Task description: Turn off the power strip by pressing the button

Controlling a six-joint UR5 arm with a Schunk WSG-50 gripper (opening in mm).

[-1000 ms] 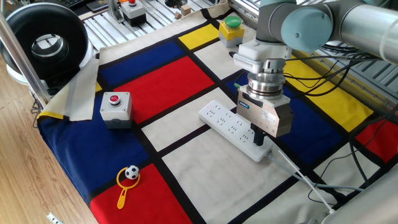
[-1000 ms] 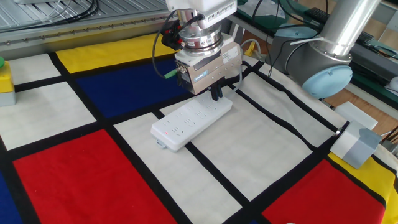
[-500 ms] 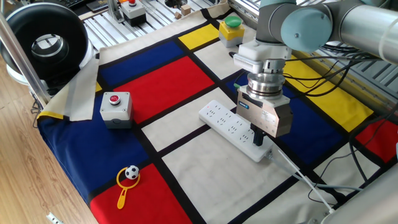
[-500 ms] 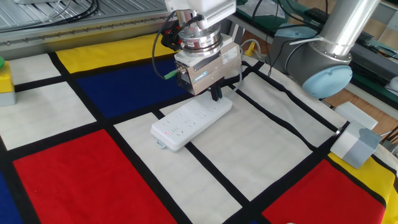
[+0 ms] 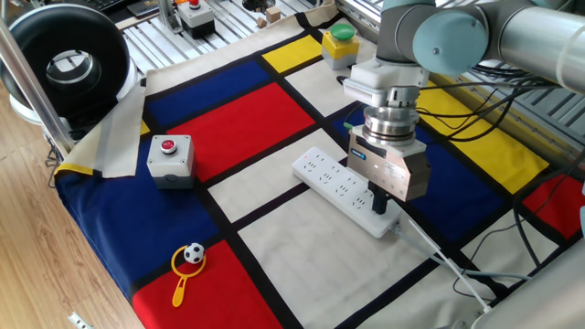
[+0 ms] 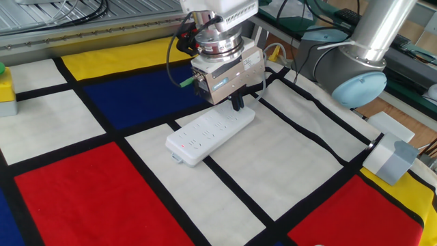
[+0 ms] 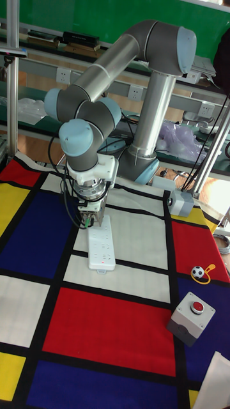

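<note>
The long flat white plastic power strip (image 5: 347, 190) lies on a white cloth panel. The dark two-finger gripper (image 5: 381, 202) stands at its cable end, probably on the hidden button; finger state unclear. Press straight down, gently.

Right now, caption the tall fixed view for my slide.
UR5 pincer poised over the cable end of the white power strip on the color-block cloth.

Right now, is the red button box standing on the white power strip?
No, the red button box stands apart on the cloth, well clear of the power strip.
</note>
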